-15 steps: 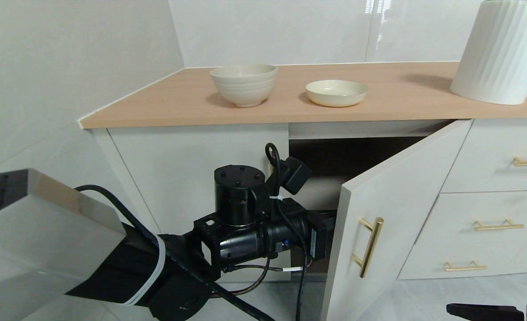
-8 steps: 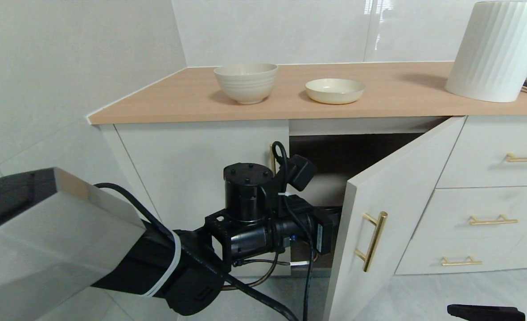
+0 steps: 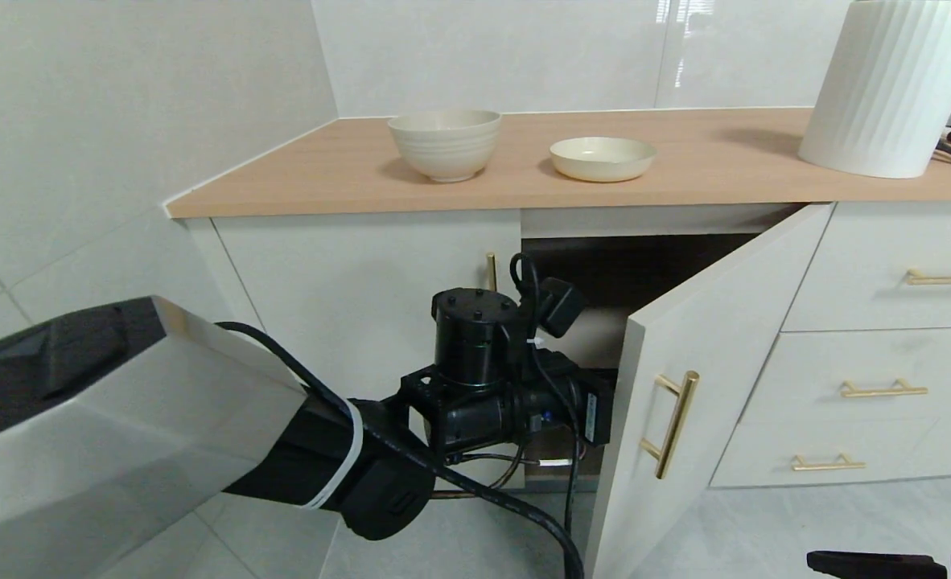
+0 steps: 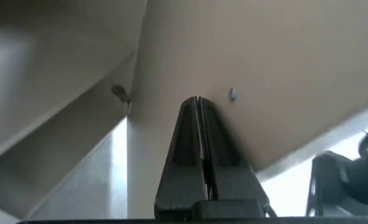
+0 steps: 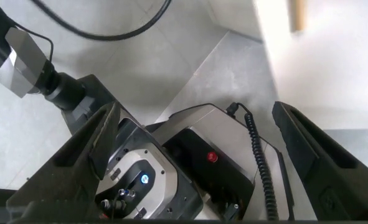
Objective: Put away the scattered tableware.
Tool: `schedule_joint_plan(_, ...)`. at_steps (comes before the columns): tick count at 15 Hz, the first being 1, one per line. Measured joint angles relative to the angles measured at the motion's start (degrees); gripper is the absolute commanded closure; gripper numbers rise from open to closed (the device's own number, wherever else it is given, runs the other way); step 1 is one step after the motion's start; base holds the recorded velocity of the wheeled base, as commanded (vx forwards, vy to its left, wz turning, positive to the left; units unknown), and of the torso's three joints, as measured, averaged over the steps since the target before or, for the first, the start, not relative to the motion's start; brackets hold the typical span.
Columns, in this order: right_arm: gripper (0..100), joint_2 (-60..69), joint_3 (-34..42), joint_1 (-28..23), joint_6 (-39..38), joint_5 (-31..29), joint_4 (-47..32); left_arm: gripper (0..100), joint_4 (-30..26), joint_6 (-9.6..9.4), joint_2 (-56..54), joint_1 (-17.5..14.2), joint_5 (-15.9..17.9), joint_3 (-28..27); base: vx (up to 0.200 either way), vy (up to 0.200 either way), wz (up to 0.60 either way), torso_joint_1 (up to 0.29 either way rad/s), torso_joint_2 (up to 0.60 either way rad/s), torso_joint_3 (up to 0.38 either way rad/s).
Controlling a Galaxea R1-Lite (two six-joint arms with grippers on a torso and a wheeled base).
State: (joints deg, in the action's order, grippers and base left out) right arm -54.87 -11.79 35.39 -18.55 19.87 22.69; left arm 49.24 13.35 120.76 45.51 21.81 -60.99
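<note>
Wood-grain laminate tops the bench (image 3: 725, 173), which spans the head view from 10 to 2 o'clock above pale cabinets. The left arm (image 3: 491, 378) lies low, coming in from 8 o'clock, with its wrist at the gap beside the cabinet door (image 3: 717, 322). That door stands swung open, its free edge toward 6 o'clock, with the dark cupboard (image 3: 628, 273) open behind it. A tall white ribbed vessel (image 3: 886, 88) stands on the bench at 2 o'clock.

The scattered tableware sits on the bench near 12 o'clock. It consists of a deep cream bowl (image 3: 446, 143) and, at the bowl's 3 o'clock and a little apart from it, a shallow cream dish (image 3: 603, 157). Both are upright. A gold handle (image 3: 673, 422) runs down the door's outer face near its free edge.

The left jaws are clenched, their two black fingers (image 4: 187, 149) pressed flat together with nothing between them. The tips are close against the door's pale inner face and seem to touch it, though the view is too tight to be sure. The right jaws are released and empty, spread wide above grey floor tiles (image 5: 190, 62).
</note>
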Motion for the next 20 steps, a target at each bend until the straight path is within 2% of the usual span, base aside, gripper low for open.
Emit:
schedule_joint_plan(4, 0, 0.68, 0.82, 0.07, 2.74, 1.66, 0.02, 100, -1.78, 0.0, 1.46, 1.34, 0.41, -3.84, 0.0, 0.0, 0.0, 0.0, 0.0, 0.0)
schedule_joint_plan(8, 0, 1.1, 1.56, 0.07, 3.17, 2.62, 0.06, 100, -9.52, 0.02, 6.3, 1.57, 0.05, -14.69, 0.0, 0.0, 0.0, 0.0, 0.0, 0.0)
schedule_joint_plan(10, 0, 1.45, 1.73, 0.13, 3.25, 3.17, 0.05, 100, -11.25, 0.06, 8.12, 2.41, -0.05, -17.96, 0.0, 0.0, 0.0, 0.0, 0.0, 0.0)
schedule_joint_plan(12, 0, 2.45, 2.54, 0.41, 3.97, 7.01, 0.02, 100, -11.3, 0.09, 8.84, 4.44, -0.38, -19.14, 0.0, 0.0, 0.0, 0.0, 0.0, 0.0)
schedule_joint_plan(14, 0, 4.66, 4.52, 0.55, 7.36, 14.93, 0.06, 100, -11.3, 0.04, 8.64, 9.9, -0.96, -19.47, 0.0, 0.0, 0.0, 0.0, 0.0, 0.0)
schedule_joint_plan(15, 0, 5.47, 5.35, 0.57, 9.2, 15.65, 0.02, 100, -11.2, 0.02, 8.35, 13.18, -1.01, -19.8, 0.0, 0.0, 0.0, 0.0, 0.0, 0.0)
schedule_joint_plan(16, 0, 6.0, 5.97, 0.61, 10.37, 15.85, 0.0, 100, -11.23, 0.0, 8.09, 15.04, -1.72, -19.97, 0.0, 0.0, 0.0, 0.0, 0.0, 0.0)
schedule_joint_plan(18, 0, 6.56, 6.61, 0.61, 11.01, 16.97, -0.02, 100, -10.68, -0.07, 7.5, 15.71, -4.97, -19.63, 0.0, 0.0, 0.0, 0.0, 0.0, 0.0)
schedule_joint_plan(20, 0, 6.31, 6.5, 0.61, 11.01, 17.26, -0.02, 100, -9.96, -0.02, 5.78, 14.02, -7.53, -17.09, 0.0, 0.0, 0.0, 0.0, 0.0, 0.0)
